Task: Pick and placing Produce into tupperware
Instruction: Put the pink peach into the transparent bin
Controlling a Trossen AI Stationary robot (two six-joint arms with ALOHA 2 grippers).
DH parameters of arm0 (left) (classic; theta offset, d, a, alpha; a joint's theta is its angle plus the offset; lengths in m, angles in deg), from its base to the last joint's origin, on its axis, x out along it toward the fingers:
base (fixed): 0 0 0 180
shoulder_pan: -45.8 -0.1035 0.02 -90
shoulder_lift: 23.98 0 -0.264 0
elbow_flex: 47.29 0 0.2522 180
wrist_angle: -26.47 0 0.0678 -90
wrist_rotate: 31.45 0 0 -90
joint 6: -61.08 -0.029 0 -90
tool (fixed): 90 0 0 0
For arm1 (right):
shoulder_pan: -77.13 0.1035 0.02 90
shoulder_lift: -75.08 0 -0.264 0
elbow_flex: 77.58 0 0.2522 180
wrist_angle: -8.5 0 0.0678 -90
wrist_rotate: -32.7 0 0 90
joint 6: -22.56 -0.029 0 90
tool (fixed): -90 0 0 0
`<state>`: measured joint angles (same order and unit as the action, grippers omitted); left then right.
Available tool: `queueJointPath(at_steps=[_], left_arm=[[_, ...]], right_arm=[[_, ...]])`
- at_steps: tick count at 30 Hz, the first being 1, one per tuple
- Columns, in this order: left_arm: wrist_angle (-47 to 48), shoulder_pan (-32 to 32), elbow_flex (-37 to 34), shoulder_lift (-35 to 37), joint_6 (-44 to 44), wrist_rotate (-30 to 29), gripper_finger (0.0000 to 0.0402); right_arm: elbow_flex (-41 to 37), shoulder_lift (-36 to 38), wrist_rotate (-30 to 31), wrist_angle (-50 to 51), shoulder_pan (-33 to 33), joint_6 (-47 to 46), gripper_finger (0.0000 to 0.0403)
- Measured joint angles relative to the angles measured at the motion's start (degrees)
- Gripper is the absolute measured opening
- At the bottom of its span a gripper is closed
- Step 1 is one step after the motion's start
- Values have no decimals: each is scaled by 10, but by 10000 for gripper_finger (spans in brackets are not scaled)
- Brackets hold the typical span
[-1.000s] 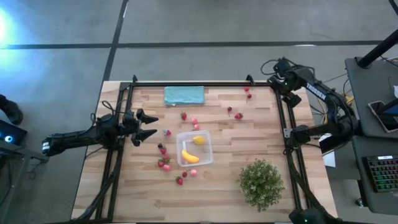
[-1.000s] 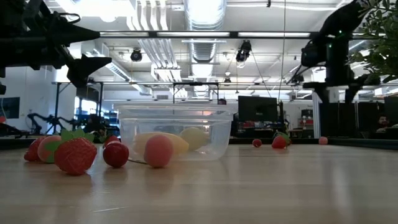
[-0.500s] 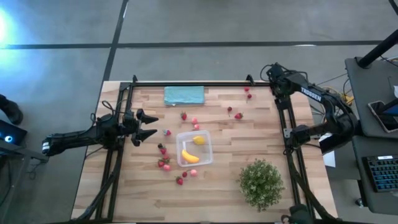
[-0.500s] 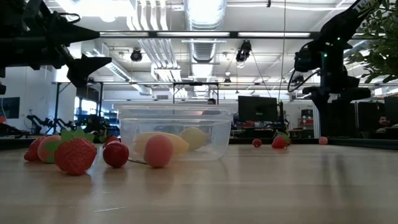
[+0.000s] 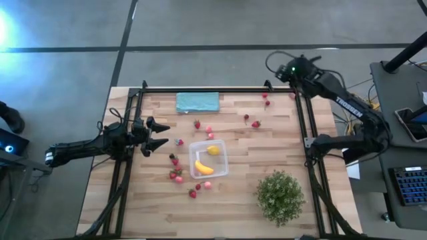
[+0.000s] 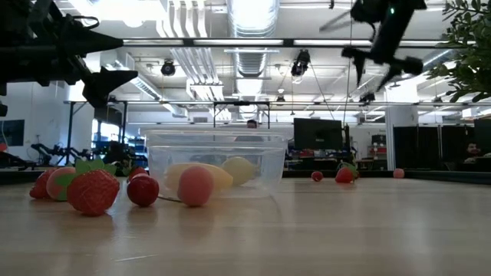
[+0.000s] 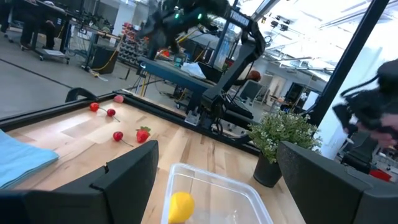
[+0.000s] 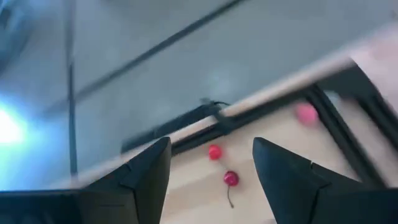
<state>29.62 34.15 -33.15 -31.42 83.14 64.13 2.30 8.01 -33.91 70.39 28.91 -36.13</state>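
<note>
The clear square tupperware (image 5: 208, 159) stands mid-table with a yellow banana (image 5: 203, 167) and a lemon (image 5: 213, 150) inside. Red and pink strawberries lie loose on the wood: a cluster to its left (image 5: 175, 168), a few beyond it (image 5: 197, 124), and more toward the far right (image 5: 266, 99). My left gripper (image 5: 159, 134) waits open and level at the table's left edge, pointing at the tupperware (image 7: 211, 193). My right gripper (image 5: 283, 69) hangs high over the far right corner, open and tilted down. Two small red fruits (image 8: 215, 151) show on the table below, between its fingers.
A teal cloth (image 5: 197, 102) lies at the far edge. A bushy green plant (image 5: 281, 195) stands near the front right. Black frame rails (image 5: 303, 127) run along the table's sides. A pink fruit (image 5: 291, 96) sits by the right rail.
My right gripper has risen well above the table and swung from beside the right rail toward the far edge. It has rolled and tipped as it went. Its fingers keep the same gap, and no fruit has moved.
</note>
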Motion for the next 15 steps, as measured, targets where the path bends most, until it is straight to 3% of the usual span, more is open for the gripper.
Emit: queueJointPath(at_steps=[2, 7, 11, 15], left_arm=[[0, 0, 0, 0, 0, 0, 314], [0, 0, 0, 0, 0, 0, 314], [0, 0, 0, 0, 0, 0, 314], [0, 0, 0, 0, 0, 0, 314]], right_arm=[[46, -8, -17, 17, 12, 93, 219], [184, -68, -28, 137, 16, 190, 219], [303, -148, -58, 229, 17, 304, 219], [421, -258, -41, 340, 18, 332, 219]])
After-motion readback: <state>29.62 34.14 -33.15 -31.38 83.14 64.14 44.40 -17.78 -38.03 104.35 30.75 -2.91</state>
